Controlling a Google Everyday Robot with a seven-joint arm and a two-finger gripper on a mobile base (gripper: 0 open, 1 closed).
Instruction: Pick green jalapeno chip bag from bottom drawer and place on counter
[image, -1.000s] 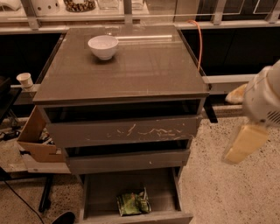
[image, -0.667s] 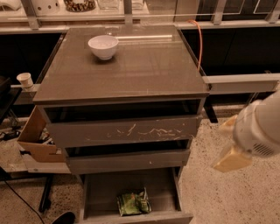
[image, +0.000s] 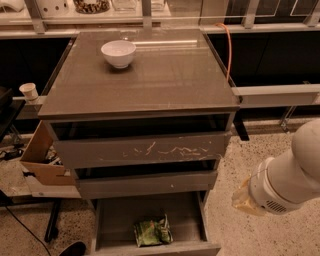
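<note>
Right of bottom drawer, hand sits lower.

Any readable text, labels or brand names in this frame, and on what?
None legible.
Chip bag in the bottom drawer: dark print, too blurred to read.
Scratched drawer front: white scratches, not writing.
Gripper, right of the bottom drawer: no marking visible.

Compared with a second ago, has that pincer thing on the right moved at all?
Yes. The pincer, low on the right, has dropped lower and drifted left, from level with the scratched drawer front toward the open bottom drawer.
</note>
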